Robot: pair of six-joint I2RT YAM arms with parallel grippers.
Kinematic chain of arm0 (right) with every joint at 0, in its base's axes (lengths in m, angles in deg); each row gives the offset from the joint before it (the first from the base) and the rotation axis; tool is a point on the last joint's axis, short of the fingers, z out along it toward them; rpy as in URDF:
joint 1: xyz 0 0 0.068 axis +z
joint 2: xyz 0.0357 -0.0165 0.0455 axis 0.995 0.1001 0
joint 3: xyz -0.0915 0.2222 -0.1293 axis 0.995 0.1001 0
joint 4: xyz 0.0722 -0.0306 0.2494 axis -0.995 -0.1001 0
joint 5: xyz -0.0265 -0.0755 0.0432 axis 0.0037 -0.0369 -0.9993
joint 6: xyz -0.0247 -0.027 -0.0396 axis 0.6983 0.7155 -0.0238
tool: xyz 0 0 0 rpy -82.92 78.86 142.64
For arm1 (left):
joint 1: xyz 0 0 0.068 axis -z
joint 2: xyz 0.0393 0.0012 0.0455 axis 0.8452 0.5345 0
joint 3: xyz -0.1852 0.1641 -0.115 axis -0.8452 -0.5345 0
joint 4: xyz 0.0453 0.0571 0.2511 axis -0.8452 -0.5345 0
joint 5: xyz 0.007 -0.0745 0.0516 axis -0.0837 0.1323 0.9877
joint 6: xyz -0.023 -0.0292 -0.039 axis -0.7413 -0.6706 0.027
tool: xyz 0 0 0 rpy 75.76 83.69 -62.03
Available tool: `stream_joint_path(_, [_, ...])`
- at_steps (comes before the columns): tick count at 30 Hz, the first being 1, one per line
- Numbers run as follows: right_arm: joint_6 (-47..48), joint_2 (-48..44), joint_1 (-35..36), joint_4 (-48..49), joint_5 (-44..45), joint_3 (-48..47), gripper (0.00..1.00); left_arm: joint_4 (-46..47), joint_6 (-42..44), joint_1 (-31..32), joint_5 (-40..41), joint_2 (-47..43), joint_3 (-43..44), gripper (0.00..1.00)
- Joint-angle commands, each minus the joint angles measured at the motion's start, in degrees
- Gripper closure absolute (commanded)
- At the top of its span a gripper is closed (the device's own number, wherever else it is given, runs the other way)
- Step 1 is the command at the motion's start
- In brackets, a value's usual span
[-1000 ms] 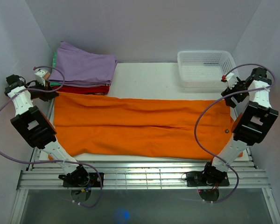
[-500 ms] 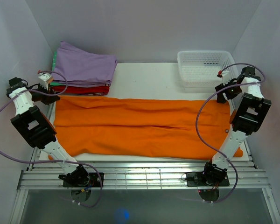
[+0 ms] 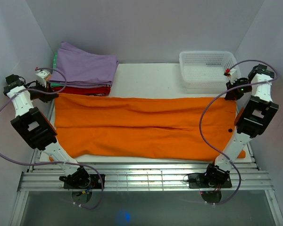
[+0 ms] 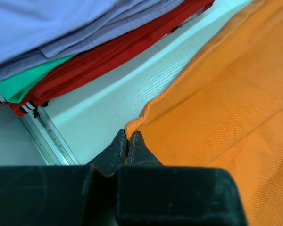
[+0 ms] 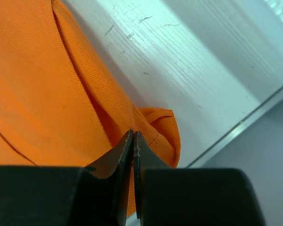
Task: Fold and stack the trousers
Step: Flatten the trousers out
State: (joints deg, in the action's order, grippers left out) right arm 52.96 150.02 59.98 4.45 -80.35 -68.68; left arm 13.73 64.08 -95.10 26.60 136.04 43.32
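Observation:
The orange trousers (image 3: 141, 127) lie spread flat across the white table, nearly from side to side. My left gripper (image 3: 51, 92) is at their far left corner, and the left wrist view shows my left gripper (image 4: 128, 137) shut on the trousers' corner edge (image 4: 141, 122). My right gripper (image 3: 234, 95) is at the far right corner. In the right wrist view my right gripper (image 5: 133, 137) is shut on the trousers (image 5: 47, 94) beside a folded-over corner (image 5: 165, 127).
A stack of folded garments (image 3: 85, 70), lilac on top of red and green, sits at the back left, just beyond the left gripper. A white mesh basket (image 3: 206, 68) stands at the back right. The table's metal rail (image 4: 47, 136) runs along the left edge.
The right gripper was open and has shut on the trousers' far right corner. The right arm shifted at that corner; the left gripper stayed shut on its corner with slight movement.

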Motion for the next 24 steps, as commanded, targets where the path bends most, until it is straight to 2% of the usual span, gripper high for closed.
stream_joint_path(1, [3.9,-6.9,-4.3,-4.3,-4.7,-6.2,0.92,-0.3,-1.5,-0.8,-3.9,-2.6,3.4,1.00])
stream_joint_path(7, [5.6,-12.3,-8.8,-2.4,-8.2,-6.1,0.92,3.4,-4.7,-1.9,-6.0,-4.6,4.2,1.00])
stream_joint_path(9, [3.1,-14.5,-10.3,-0.9,-11.6,-6.2,0.92,7.3,-10.5,-2.9,-7.4,-5.8,2.9,1.00])
stream_joint_path(13, [-2.2,-19.0,-14.2,4.3,-17.5,-5.4,0.92,26.3,-27.7,-6.6,-10.5,-11.0,-0.9,1.00])
stream_joint_path(15, [-3.2,-22.1,-15.1,6.3,-19.8,-4.3,0.92,29.5,-32.3,-8.1,-11.8,-12.5,-1.4,1.00])
stream_joint_path(20, [-3.3,-29.8,-18.7,8.1,-23.0,-0.4,0.92,29.3,-32.8,-9.6,-16.1,-18.0,-2.3,1.00])
stream_joint_path(24, [3.3,-36.2,-19.6,10.4,-21.1,8.5,0.92,25.6,-25.0,-9.8,-16.8,-22.9,-8.3,1.00])
